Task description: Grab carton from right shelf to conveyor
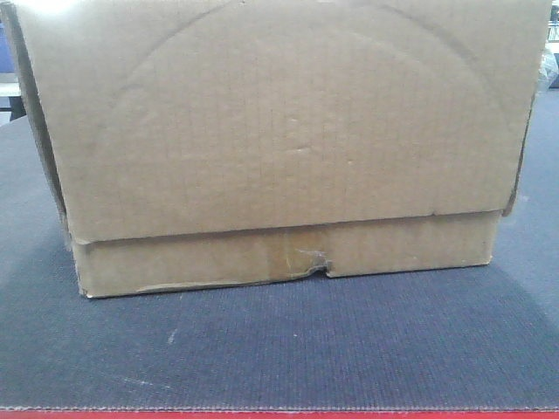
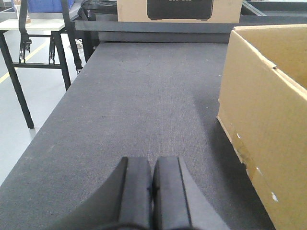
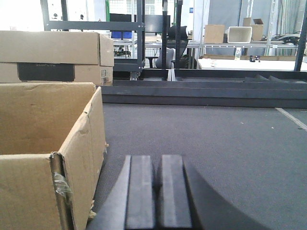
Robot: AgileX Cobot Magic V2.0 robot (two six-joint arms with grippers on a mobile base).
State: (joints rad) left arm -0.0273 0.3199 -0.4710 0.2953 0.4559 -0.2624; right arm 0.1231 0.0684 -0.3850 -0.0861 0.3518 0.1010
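The carton (image 1: 279, 140), a large plain brown cardboard box with an open top, rests flat on the dark grey-blue conveyor (image 1: 279, 349). A red strip edges the belt's near side. In the left wrist view my left gripper (image 2: 152, 165) is shut and empty. It hovers low over the belt (image 2: 144, 96), with the carton's side (image 2: 273, 105) off to its right and not touching. In the right wrist view my right gripper (image 3: 157, 163) is also shut and empty. The carton's torn corner (image 3: 43, 143) stands just to its left. The right shelf is out of view.
A second cardboard box (image 3: 53, 57) with a dark label stands at the belt's far end (image 2: 177, 12). Black table legs (image 2: 14, 72) rise from the floor left of the belt. A dark rack (image 3: 139, 28) and white tables stand beyond the belt's end.
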